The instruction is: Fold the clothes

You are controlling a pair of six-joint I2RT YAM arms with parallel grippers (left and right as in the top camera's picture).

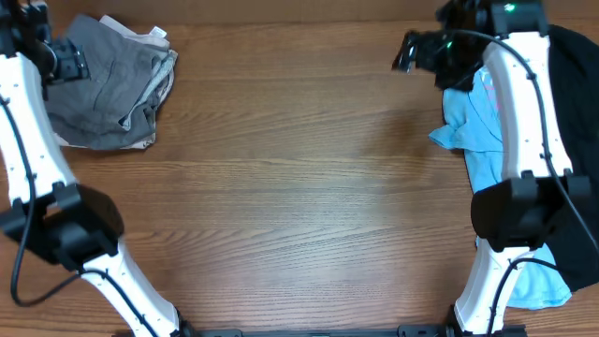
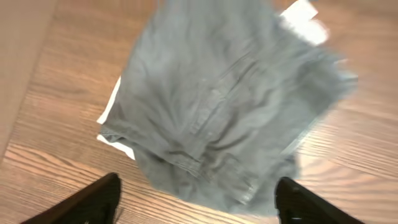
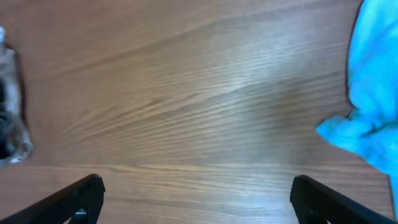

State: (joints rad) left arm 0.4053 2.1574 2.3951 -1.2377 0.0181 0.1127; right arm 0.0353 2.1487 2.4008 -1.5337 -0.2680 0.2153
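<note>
The grey shorts (image 1: 108,89) lie in a folded bundle at the table's back left, with a pale layer (image 1: 154,39) showing at their edges. My left gripper (image 1: 73,62) hovers over their left side. In the left wrist view the grey shorts (image 2: 217,106) fill the middle, and the left gripper (image 2: 199,208) is open, its fingers (image 2: 93,200) wide apart and holding nothing. My right gripper (image 1: 407,51) is at the back right, beside the light-blue T-shirt (image 1: 477,131). In its wrist view the right gripper (image 3: 199,202) stands open over bare wood, with the light-blue T-shirt (image 3: 373,93) at the right edge.
A black T-shirt (image 1: 576,122) lies along the right edge, partly under the right arm (image 1: 519,112). The light-blue T-shirt runs down to the front right corner. The left arm's elbow (image 1: 65,225) stands at the front left. The wooden table (image 1: 299,187) shows between the piles.
</note>
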